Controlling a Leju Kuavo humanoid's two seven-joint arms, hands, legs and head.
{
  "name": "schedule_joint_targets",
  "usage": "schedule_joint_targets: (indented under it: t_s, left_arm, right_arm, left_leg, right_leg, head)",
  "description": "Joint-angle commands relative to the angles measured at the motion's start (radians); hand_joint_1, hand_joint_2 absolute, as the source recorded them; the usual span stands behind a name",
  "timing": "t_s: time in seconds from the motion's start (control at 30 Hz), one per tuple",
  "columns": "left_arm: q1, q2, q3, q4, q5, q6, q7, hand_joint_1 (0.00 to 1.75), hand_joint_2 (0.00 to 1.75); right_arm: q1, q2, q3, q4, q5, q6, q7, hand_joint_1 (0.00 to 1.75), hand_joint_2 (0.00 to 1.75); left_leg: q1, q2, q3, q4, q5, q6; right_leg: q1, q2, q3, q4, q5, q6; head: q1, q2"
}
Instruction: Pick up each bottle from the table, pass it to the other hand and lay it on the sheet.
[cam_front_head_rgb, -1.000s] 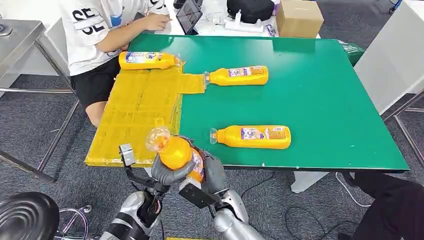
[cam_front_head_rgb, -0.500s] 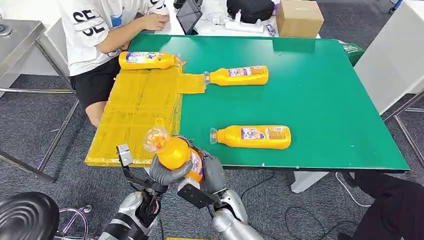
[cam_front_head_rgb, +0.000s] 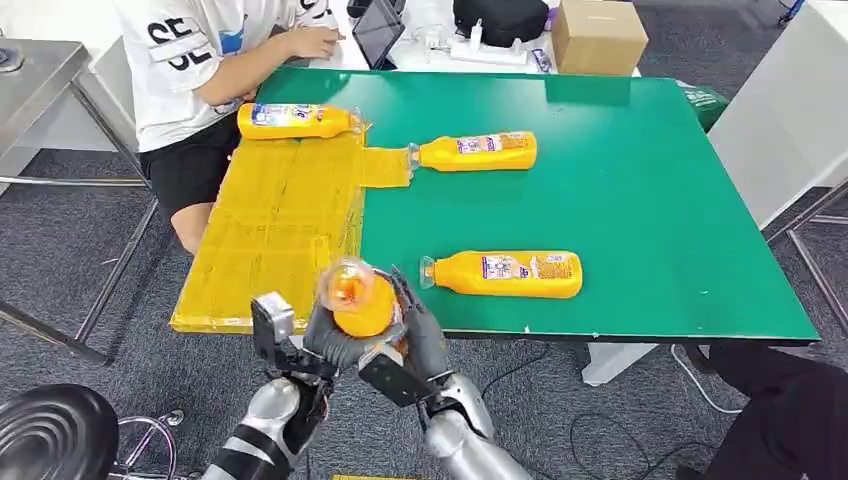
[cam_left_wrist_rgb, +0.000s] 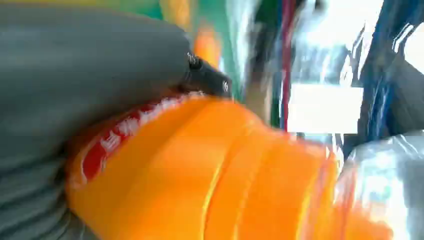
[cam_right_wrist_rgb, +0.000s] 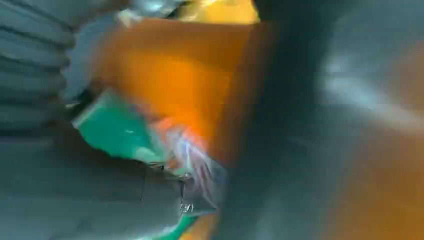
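The left hand (cam_front_head_rgb: 335, 340) is gripping one orange bottle (cam_front_head_rgb: 358, 300) at the table's (cam_front_head_rgb: 640, 200) near edge, beside the yellow sheet (cam_front_head_rgb: 275, 220).

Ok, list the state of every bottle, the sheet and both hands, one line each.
Held orange plastic bottle: off the table, clear cap up, gripped by the left hand.
Left grey hand: grips that bottle.
Right grey hand: open, not gripping it.
Orange bottle near the front edge: lying on the green table.
Orange bottle mid-table: lying, cap touching the sheet's edge.
Orange bottle at the far end: lying on the sheet.
Yellow sheet: flat on the table.
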Motion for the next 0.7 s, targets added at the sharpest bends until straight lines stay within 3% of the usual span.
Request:
schedule_joint_targets:
  t_s: [0.03,0.33,0.47,0.53,0.6,0.7]
  left_arm:
    - [-0.232,-0.002,0.238,0.073,-0.049,0.210,-0.045,1.75,1.75]
    - [-0.353,0.019,0.324,0.262,-0.146,0.343,-0.093,1.75,1.75]
    - [-0.403,0.050,0.319,0.377,-0.264,0.477,-0.117,1.75,1.75]
    - [-0.450,0.079,0.282,0.486,-0.398,0.562,-0.086,1.75,1.75]
    - [-0.483,0.102,0.287,0.562,-0.721,0.565,0.047,1.75,1.75]
    - [-0.562,0.131,0.208,0.732,-0.954,0.548,0.161,1.75,1.75]
  right_arm:
    - [0.011,-0.087,-0.087,-0.417,-0.065,0.053,0.009,0.00,0.00]
    - [0.008,-0.095,-0.082,-0.479,-0.114,0.056,-0.032,0.00,0.00]
    - [0.026,-0.088,-0.087,-0.519,-0.149,0.041,-0.065,0.00,0.00]
    - [0.050,-0.059,-0.124,-0.576,-0.204,-0.035,-0.107,0.00,0.00]
    - [0.061,-0.043,-0.160,-0.631,-0.277,-0.087,-0.117,0.00,0.00]
    - [0.075,-0.042,-0.213,-0.680,-0.345,-0.134,-0.129,0.00,0.00]
  left_leg:
    - [0.001,-0.002,0.000,0.001,0.000,-0.001]
    - [0.001,0.000,0.004,0.000,0.001,-0.002]
    - [0.001,0.000,0.005,0.000,0.000,-0.002]
    - [0.001,-0.001,0.003,0.000,0.001,-0.002]
    - [0.001,-0.001,0.003,0.001,0.001,-0.002]
    - [0.001,-0.001,0.003,0.001,0.001,-0.002]
  right_leg:
    - [0.001,-0.002,0.001,0.001,0.000,-0.001]
    - [0.001,-0.002,0.005,0.000,0.001,-0.004]
    - [0.002,-0.001,0.006,0.000,0.000,-0.004]
    - [0.001,-0.002,0.003,0.000,0.001,-0.004]
    - [0.001,-0.002,0.004,0.001,0.001,-0.004]
    - [0.001,-0.002,0.004,0.001,0.001,-0.004]
  head:
    - [-0.001,0.000]
    - [-0.001,0.000]
    - [-0.001,0.000]
    - [0.000,0.000]
    - [-0.001,0.000]
    - [0.000,0.000]
